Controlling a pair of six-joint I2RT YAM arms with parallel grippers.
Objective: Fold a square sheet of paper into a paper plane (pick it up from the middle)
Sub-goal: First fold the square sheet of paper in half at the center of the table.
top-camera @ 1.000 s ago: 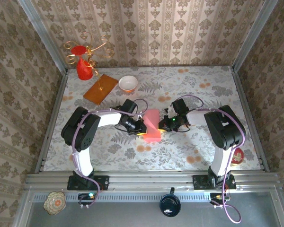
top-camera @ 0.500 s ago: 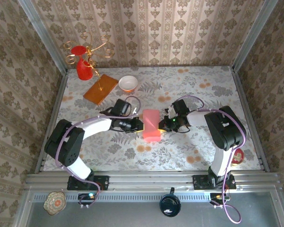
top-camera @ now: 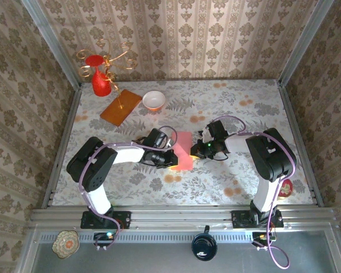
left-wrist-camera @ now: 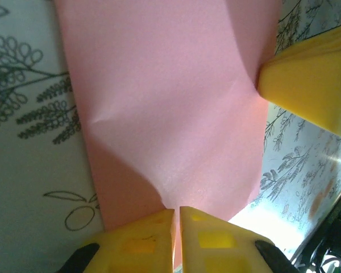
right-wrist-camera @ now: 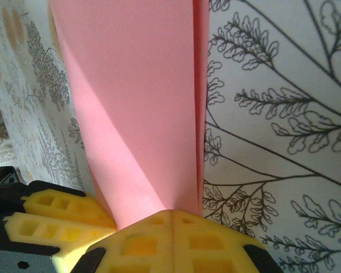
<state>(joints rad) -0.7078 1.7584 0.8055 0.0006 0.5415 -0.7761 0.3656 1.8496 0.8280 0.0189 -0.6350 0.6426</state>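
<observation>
1. Now we find the pink sheet of paper (top-camera: 183,149), folded, at the middle of the desk (top-camera: 233,114).
2. Left claw (left-wrist-camera: 176,215) and right claw (right-wrist-camera: 171,216) each clamp opposite edges.
3. We judge it light, floppy and easily creased, so hold the edges gently.

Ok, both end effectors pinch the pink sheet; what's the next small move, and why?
Probably slide the left end effector along its edge to sharpen the crease while the right end effector anchors the other side: the square sheet of paper is folded over but bulges, not flat.
</observation>
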